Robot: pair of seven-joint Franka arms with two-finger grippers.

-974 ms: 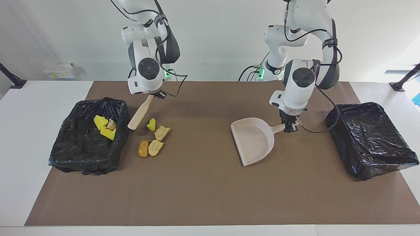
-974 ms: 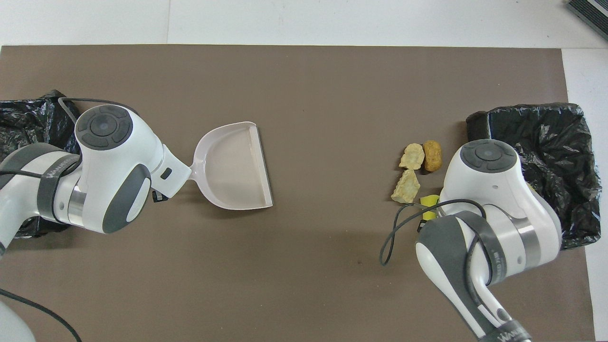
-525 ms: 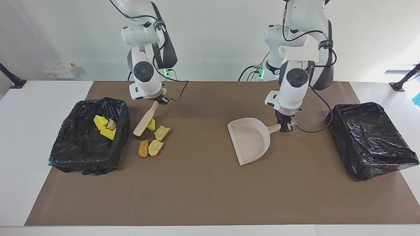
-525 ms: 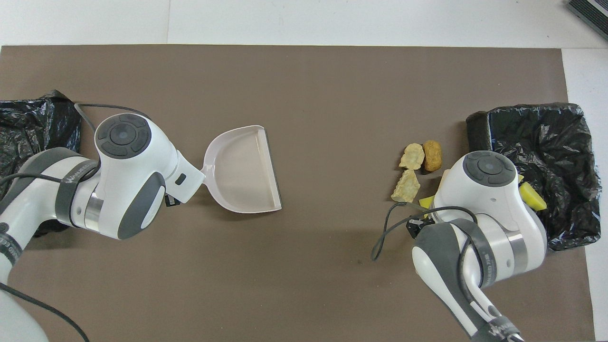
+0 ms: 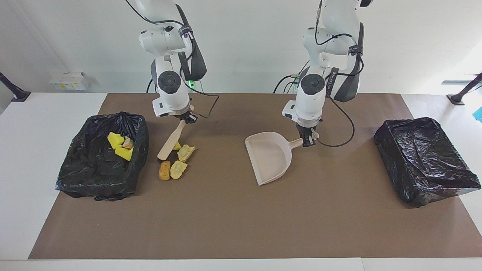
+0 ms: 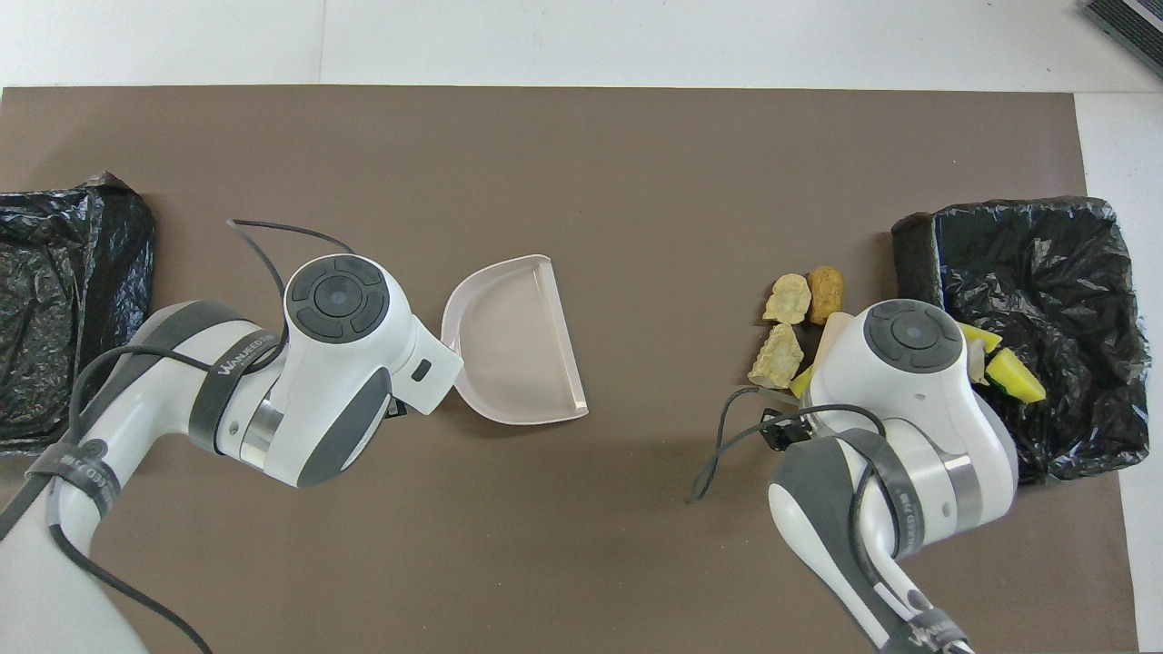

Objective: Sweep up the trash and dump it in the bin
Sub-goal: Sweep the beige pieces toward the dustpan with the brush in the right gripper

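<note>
Toward the right arm's end of the brown mat point(image 5: 233, 226), the left gripper point(image 5: 308, 142), clamped on the dustpan point(image 5: 269, 158) handle, has slid the pan closer to the loose trash point(image 5: 177, 162), while the right gripper point(image 5: 187, 117), closed on the brush point(image 5: 170, 142), has brought its head against the four scraps on the mat. From overhead both grippers sit hidden under their wrists, and the green-topped scrap is mostly covered by the right wrist. Bin near the scraps point(image 5: 98, 184) holds three pieces; the other bin point(image 5: 425, 165) shows only black liner.
</note>
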